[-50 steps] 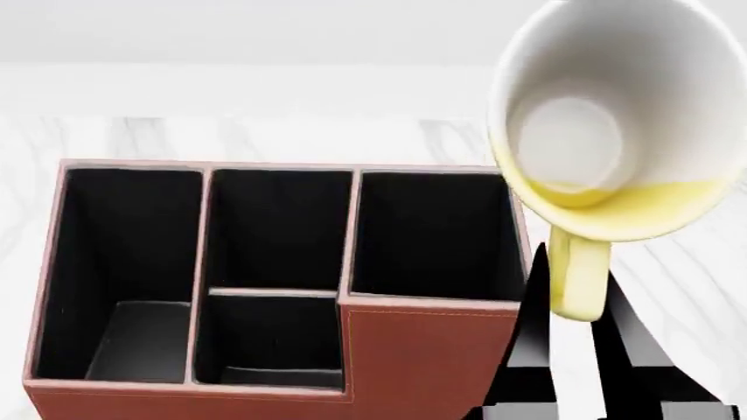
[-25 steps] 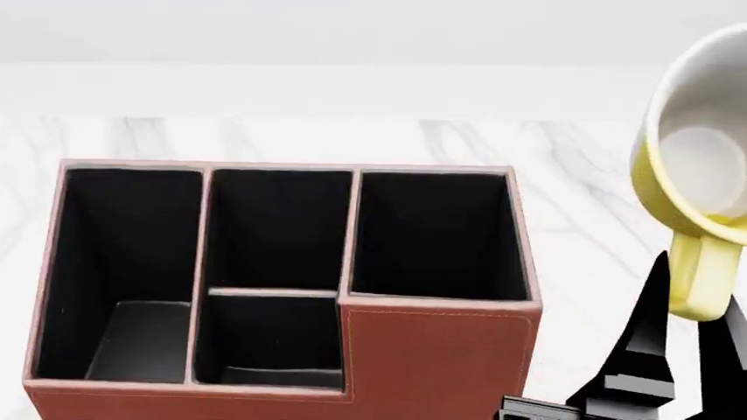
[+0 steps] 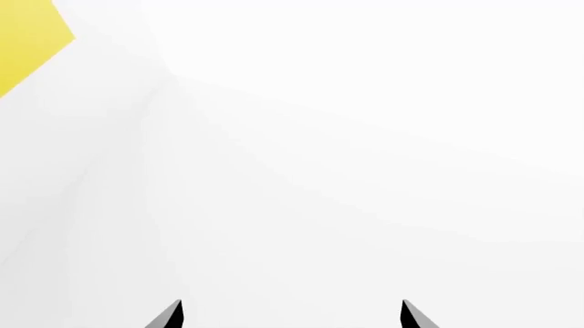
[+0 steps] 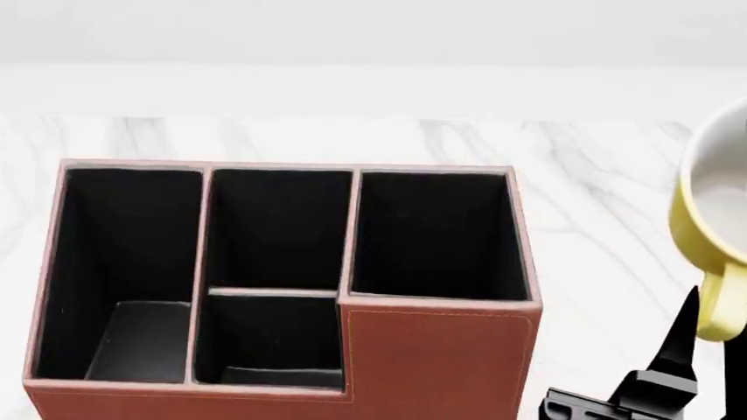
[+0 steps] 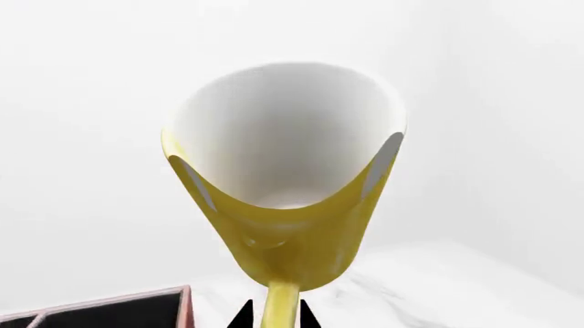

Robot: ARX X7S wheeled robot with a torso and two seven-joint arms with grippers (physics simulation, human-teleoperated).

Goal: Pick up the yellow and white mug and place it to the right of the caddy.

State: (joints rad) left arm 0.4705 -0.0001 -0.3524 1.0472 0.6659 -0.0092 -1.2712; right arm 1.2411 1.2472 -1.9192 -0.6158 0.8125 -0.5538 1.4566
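Observation:
The yellow and white mug (image 4: 715, 210) hangs in the air at the right edge of the head view, partly cut off, white mouth facing the camera and handle (image 4: 723, 302) pointing down. My right gripper (image 4: 701, 337) is shut on that handle from below. The right wrist view shows the mug (image 5: 284, 198) straight ahead, with my right gripper (image 5: 273, 316) clamped on the yellow handle. The reddish-brown caddy (image 4: 432, 359) stands on the marble table (image 4: 583, 175), left of the mug; one of its corners (image 5: 137, 311) shows. My left gripper (image 3: 290, 316) is open against blank white.
The caddy's black-lined compartments (image 4: 432, 232) are empty. Bare marble tabletop (image 4: 607, 289) lies between the caddy's right wall and the mug. A yellow patch (image 3: 27, 41) sits in a corner of the left wrist view.
My right gripper has carried the mug rightward and lower, from above the caddy's right compartment to past its right wall, partly out of the head view.

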